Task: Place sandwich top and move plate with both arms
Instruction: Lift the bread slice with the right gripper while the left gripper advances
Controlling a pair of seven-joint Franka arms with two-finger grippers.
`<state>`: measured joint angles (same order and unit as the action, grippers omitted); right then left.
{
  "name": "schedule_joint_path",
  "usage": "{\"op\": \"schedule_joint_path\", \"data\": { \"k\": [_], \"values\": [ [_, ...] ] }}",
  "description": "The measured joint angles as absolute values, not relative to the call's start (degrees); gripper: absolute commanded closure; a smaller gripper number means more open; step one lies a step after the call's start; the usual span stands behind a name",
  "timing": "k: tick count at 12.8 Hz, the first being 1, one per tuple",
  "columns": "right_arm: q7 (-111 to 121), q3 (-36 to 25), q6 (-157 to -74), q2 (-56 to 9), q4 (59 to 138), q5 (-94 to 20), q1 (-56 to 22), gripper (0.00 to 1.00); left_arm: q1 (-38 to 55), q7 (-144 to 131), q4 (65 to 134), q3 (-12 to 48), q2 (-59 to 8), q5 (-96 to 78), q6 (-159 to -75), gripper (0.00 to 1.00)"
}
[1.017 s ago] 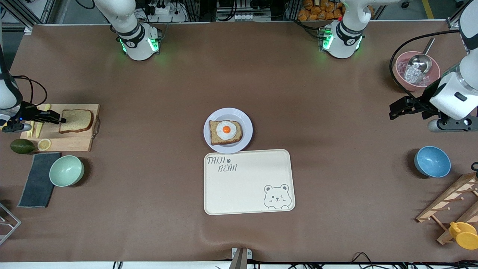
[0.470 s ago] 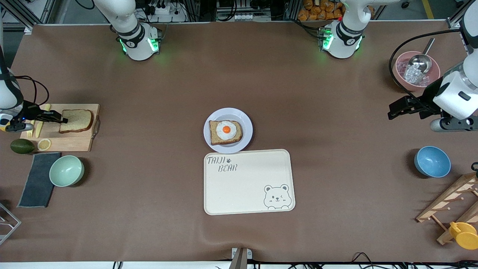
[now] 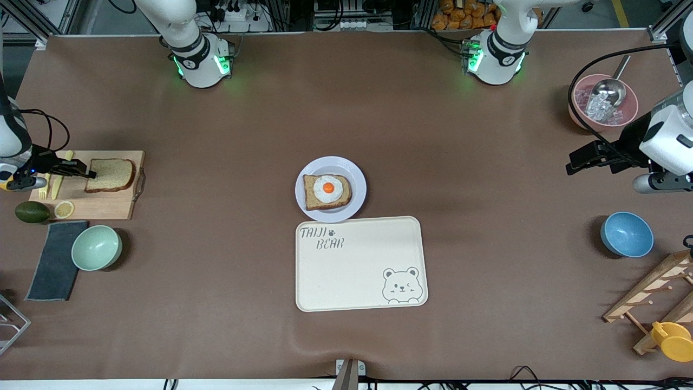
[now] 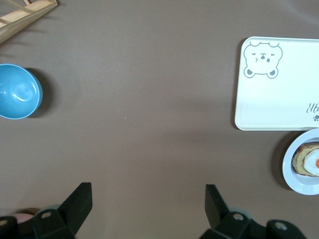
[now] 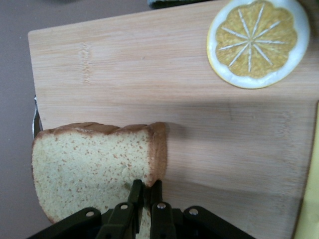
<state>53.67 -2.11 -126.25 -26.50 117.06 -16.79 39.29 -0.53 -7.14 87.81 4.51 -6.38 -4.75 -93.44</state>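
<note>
The sandwich top (image 3: 110, 175) lies flat on a wooden cutting board (image 3: 103, 203) near the edge of the bench at the right arm's end. It looks light and soft, so it would likely bend or tear if squeezed hard. It is thin, so the best place to take it is by the crust at one side, with one finger over and one under.

The right gripper (image 5: 145, 191) is at that very spot. Its fingers (image 5: 135, 195) are pinched almost together on the crust edge of the slice, at the side that faces the yellow fork (image 3: 43, 187) and knife (image 3: 57, 184). In the right wrist view the two tips sit tight on the bread, so it looks like a hold on the sandwich top. The slice is not yet lifted; it rests on the board. A lemon slice (image 5: 257, 42) lies on the same board, apart from the bread.

The plate (image 3: 357, 181) sits in the middle of the bench, touching the edge of the bear tray (image 3: 360, 271) that faces the robots. On the plate is another slice with a fried egg (image 3: 327, 188). The plate looks hard and smooth, so it may slip; its raised rim seems the place to grab.

The left gripper (image 4: 148, 204) waits in the air over bare bench at the left arm's end, between the pink bowl (image 3: 578, 116) and the blue bowl (image 3: 626, 234). Its fingers (image 4: 79, 199) are spread wide and hold nothing.
</note>
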Motion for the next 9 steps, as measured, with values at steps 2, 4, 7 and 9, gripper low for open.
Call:
{"op": "schedule_joint_path", "data": {
  "k": [2, 4, 7, 9],
  "values": [
    [53.93, -1.97, -125.42, -26.5, 116.65, -16.79, 39.29, 1.0, -0.5, -7.14, 89.41, 4.61, -6.39, -4.77, -95.45, 0.0],
    [53.93, -1.65, -123.98, -26.5, 116.04, -16.79, 39.28, 1.0, -0.28, -7.14, 90.55, 4.71, -6.38, -4.81, -96.41, 0.0],
    [53.3, -1.22, -119.83, -26.49, 113.49, -16.79, 39.02, 1.0, -0.22, -7.15, 93.2, 5.54, -6.01, -4.82, -99.07, 0.0],
    [51.88, -1.01, -116.79, -26.47, 111.44, -16.8, 38.51, 1.0, -0.18, -7.15, 96.22, 6.2, -5.49, -4.82, -101.36, 0.0]
  ]
}}
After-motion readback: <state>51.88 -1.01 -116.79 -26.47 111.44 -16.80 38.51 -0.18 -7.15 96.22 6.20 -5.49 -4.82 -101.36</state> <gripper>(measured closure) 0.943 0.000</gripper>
